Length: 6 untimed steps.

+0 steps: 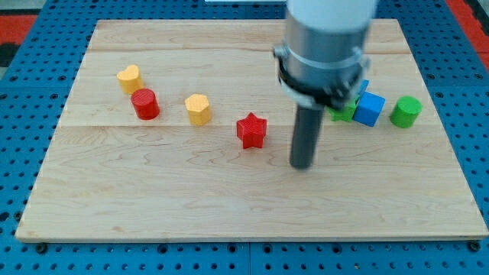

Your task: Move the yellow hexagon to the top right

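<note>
Wooden board (229, 206) lies on a blue pegboard, and its near part, toward the view's bottom, is bare. First above it comes my tip (302, 165), resting on the wood near the middle, a little to the view's right. I have no jaws at all, only this rod, so nothing is held or clamped. The red star (251, 131) is just beside the tip, to its upper left, but apart from it. The yellow hexagon (198, 109) lies further on in the same direction, well apart from the tip, with the star roughly between them. The hexagon must go toward the view's top right, so I judge the tip has to come around to its lower-left side and should not go straight, or it may knock the star. The red cylinder (145, 104) and the yellow heart (130, 77) stand near that side. On the view's right, partly behind the arm, are a green block (343, 113), a blue cube (370, 108) and a green cylinder (406, 111). The top right corner looks free.
</note>
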Tool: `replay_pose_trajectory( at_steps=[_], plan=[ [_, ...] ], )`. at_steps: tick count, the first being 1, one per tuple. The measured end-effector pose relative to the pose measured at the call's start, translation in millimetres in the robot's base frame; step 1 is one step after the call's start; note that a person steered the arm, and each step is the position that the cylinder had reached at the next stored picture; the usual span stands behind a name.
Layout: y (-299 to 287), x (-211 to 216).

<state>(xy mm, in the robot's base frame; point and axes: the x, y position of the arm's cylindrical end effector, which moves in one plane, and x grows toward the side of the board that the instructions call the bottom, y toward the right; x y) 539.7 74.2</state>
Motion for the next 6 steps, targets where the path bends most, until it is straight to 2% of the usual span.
replay_pose_trajectory(
  at_steps=[1, 2, 3, 4, 5, 6],
  plan=[
    [-75, -12],
    [-95, -58],
    [-54, -105],
    [-12, -119],
    [-4, -116],
    [-80, -71]
  ],
)
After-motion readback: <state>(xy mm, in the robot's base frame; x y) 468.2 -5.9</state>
